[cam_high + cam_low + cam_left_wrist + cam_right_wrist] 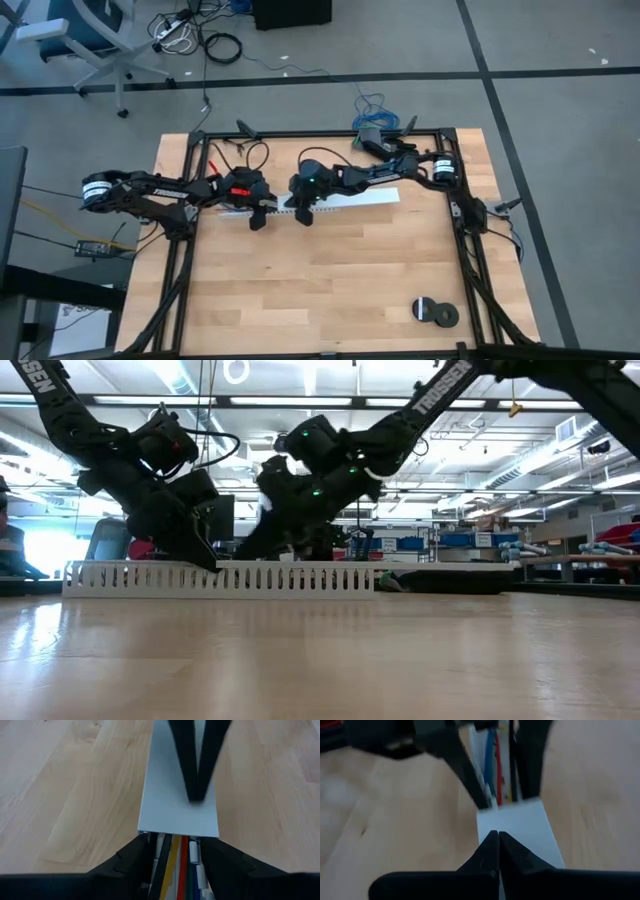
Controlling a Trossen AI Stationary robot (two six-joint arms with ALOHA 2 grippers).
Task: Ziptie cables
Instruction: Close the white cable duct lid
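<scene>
The table (330,270) is pale wood in butcher-block strips, with visible grain and a smooth, faintly satin finish. A matt black metal frame (190,250) runs along its edges. On the table lies the white slotted channel (220,577), which looks like plastic; its cover (177,805) is smooth, matt and pale grey-white. At the cover's open end the cables (176,865) show smooth, slightly glossy plastic sheaths in yellow, red and white. The left gripper (175,870), straddling the channel beside that end, has matt black fingers (127,862) that look like hard plastic. The right gripper (498,845), over the cover, has the same dull black finish. Near the table's corner, well apart from the channel, a black tape roll (436,312) looks slightly glossy.
</scene>
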